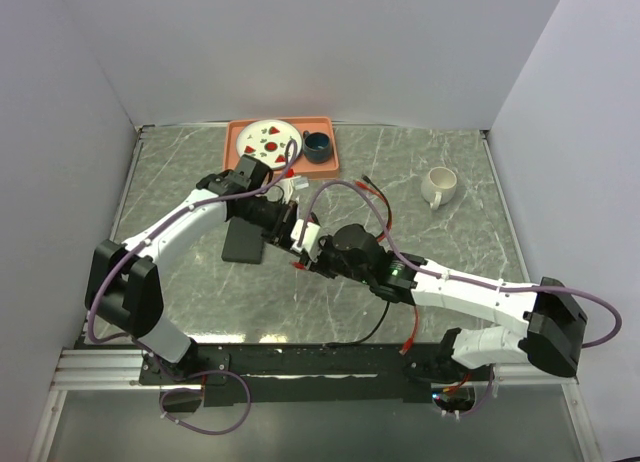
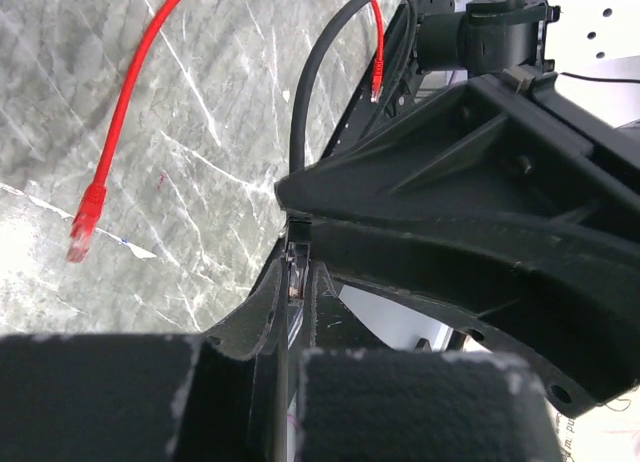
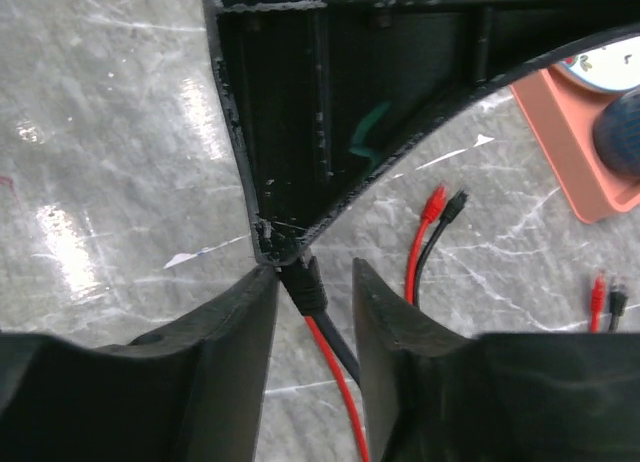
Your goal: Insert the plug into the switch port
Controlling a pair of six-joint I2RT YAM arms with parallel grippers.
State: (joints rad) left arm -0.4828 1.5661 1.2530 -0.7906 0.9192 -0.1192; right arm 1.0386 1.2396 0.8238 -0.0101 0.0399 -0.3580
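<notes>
The switch [image 1: 243, 244], a flat black slab, lies on the marble table under my left arm. Just right of it, above the table, both grippers meet. My left gripper [image 1: 298, 232] [image 2: 292, 294] is shut on the tip of the plug [image 3: 304, 283], and the plug's black cable [image 2: 300, 122] curves away from its fingertips. My right gripper [image 1: 312, 254] [image 3: 315, 277] is open around the plug's ribbed black boot: the left finger is almost on it and a gap shows on the right. The switch's ports are hidden.
A loose red cable with a clear plug [image 2: 84, 227] lies on the table, and more red and black plug ends [image 3: 440, 204] lie nearby. An orange tray [image 1: 233, 152] with a plate and a dark cup stands at the back. A white mug [image 1: 438, 187] stands at the right.
</notes>
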